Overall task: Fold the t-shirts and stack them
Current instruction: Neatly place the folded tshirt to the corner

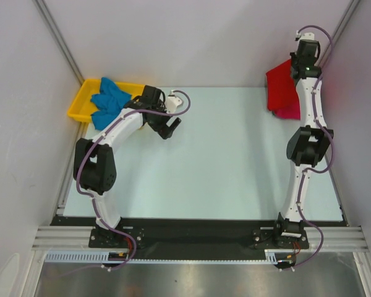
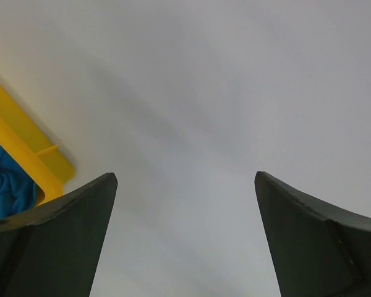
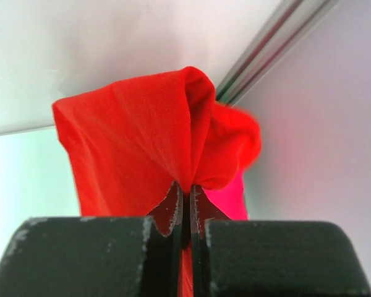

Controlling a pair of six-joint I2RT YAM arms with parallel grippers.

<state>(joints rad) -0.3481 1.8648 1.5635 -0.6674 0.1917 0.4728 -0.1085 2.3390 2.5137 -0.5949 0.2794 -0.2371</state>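
Jaws of the right gripper (image 3: 187, 197) are pinched tight on a fold of the red t-shirt (image 3: 127, 145); the left gripper (image 2: 185, 185) is spread wide and holds nothing.
Red cloth hangs bunched at the upper right of the top view, above the magenta-pink t-shirt (image 3: 232, 203). The blue t-shirt (image 1: 109, 99) lies in the yellow tray (image 1: 78, 109) at upper left. This looks like the lifting step; next, the red one probably gets let go there at the upper right.

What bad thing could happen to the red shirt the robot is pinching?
The right gripper pinches only a small fold of the red shirt, so it might slip out. The pink shirt sits right against it and could get dragged along. The metal rail is close, so cloth might snag.
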